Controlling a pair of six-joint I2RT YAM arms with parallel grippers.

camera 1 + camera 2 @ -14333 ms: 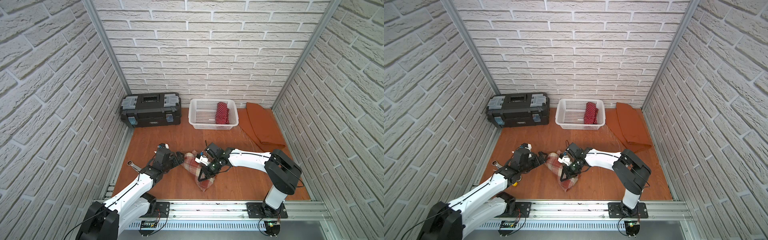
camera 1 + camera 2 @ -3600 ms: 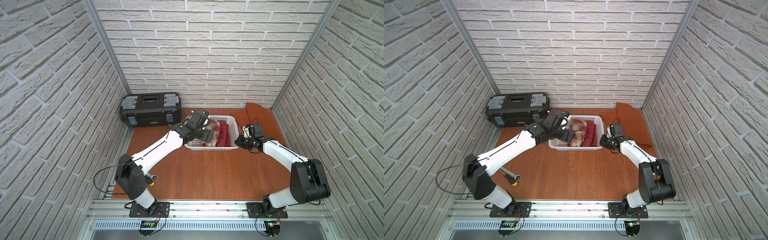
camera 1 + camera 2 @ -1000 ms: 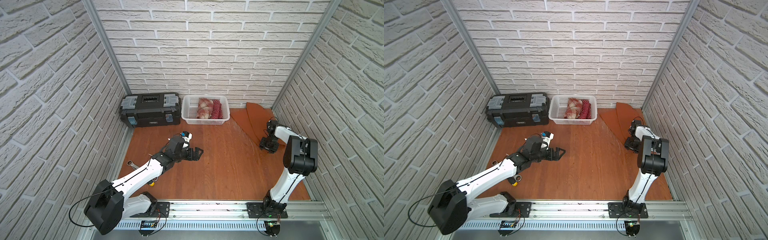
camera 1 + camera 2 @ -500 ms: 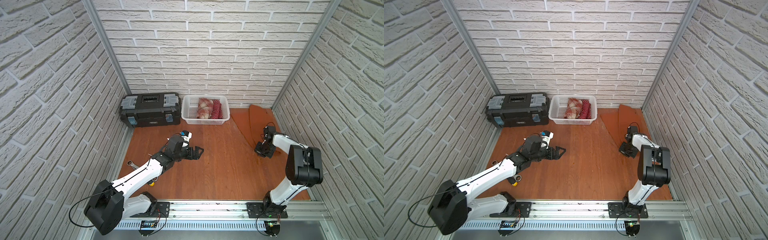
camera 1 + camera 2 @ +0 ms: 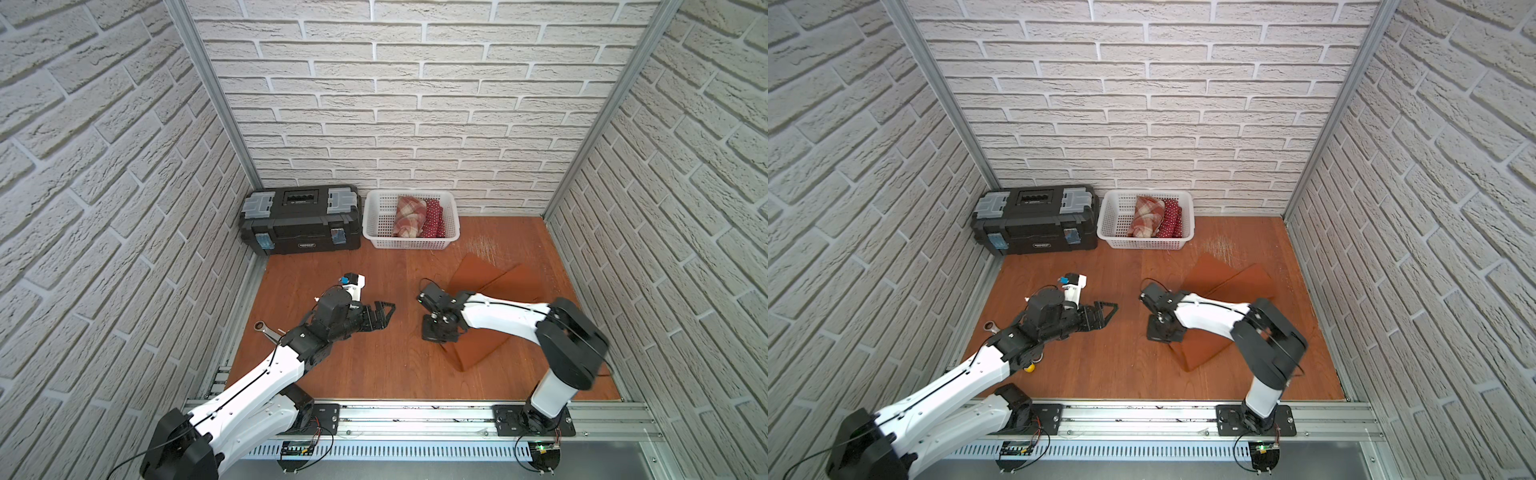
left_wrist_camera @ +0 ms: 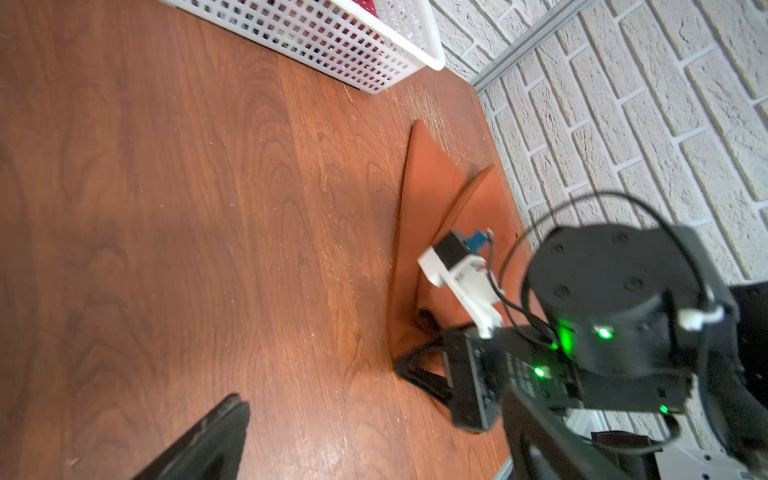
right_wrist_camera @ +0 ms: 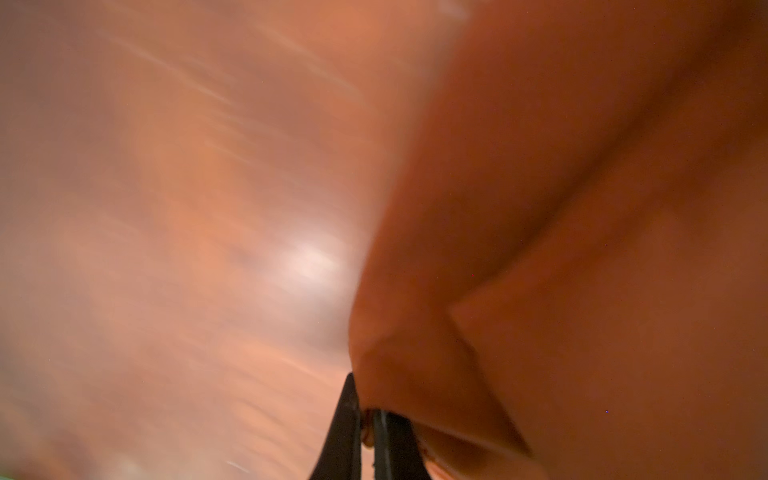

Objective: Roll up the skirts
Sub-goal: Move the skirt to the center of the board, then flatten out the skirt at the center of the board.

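Note:
The rust-orange skirt [image 5: 490, 278] [image 5: 1225, 274] lies spread on the wooden floor right of the middle, partly under my right arm. My right gripper [image 5: 438, 330] [image 5: 1163, 328] is shut on its near-left edge; the right wrist view shows the gripper [image 7: 365, 424] pinching a bunched fold of the orange skirt [image 7: 582, 249]. My left gripper [image 5: 382, 316] [image 5: 1104, 313] stands open with nothing in it, left of the cloth and pointing at it. The left wrist view shows the orange skirt [image 6: 428, 199] and the right gripper [image 6: 419, 370]. The rolled plaid skirt [image 5: 409, 216] and polka-dot skirt [image 5: 434, 218] lie in the basket.
The white lattice basket [image 5: 376, 224] stands against the back wall, with a black toolbox [image 5: 299, 220] to its left. A wrench [image 5: 266, 328] lies by the left rail beside my left arm. Brick walls close in three sides.
My right gripper has shut on the orange skirt and dragged it from the far right corner toward the middle of the floor. My left arm has risen a little and shifted.

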